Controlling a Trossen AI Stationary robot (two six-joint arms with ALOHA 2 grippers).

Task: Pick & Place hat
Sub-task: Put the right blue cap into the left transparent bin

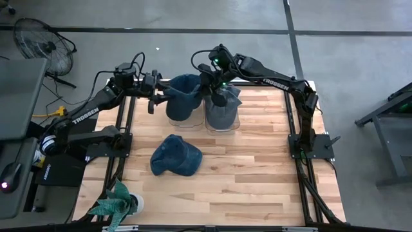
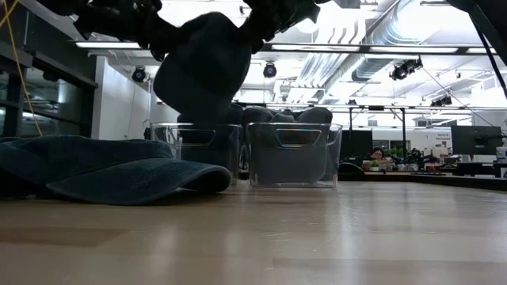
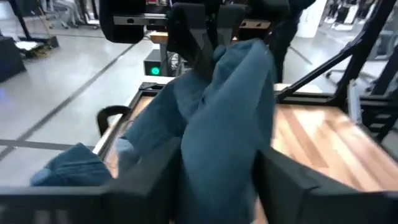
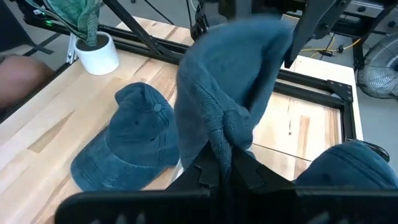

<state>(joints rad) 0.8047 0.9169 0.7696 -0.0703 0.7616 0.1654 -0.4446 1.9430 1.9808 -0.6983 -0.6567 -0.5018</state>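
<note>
A blue corduroy hat (image 1: 183, 90) hangs between my two grippers above the left of two clear bins (image 2: 194, 146) at the table's far middle. My right gripper (image 4: 227, 171) is shut on it from the right. My left gripper (image 3: 217, 186) comes in from the left with its fingers apart and a fold of the hat between them. The right bin (image 1: 223, 116) holds more blue hats. Another blue cap (image 1: 175, 156) rests brim and crown on the wood near the table's middle. My left gripper has its fingers (image 3: 158, 180) spread on either side of a thick fold of the hat (image 3: 217, 155), coming nearly level from the table's left. The cloth fills the gap and lies against both inner sides. My right gripper pinches a bunched fold at the hat's edge (image 4: 217, 140) between its two fingers, slanting down from the table's right. Several layers are gathered there. The hat is lifted clear, above the left bin.
A potted plant in a white pot (image 1: 122, 205) stands at the near left corner. The near half of the table (image 1: 257, 180) is bare wood to the right of the cap. Black frame rails (image 1: 125, 129) run along both table sides.
</note>
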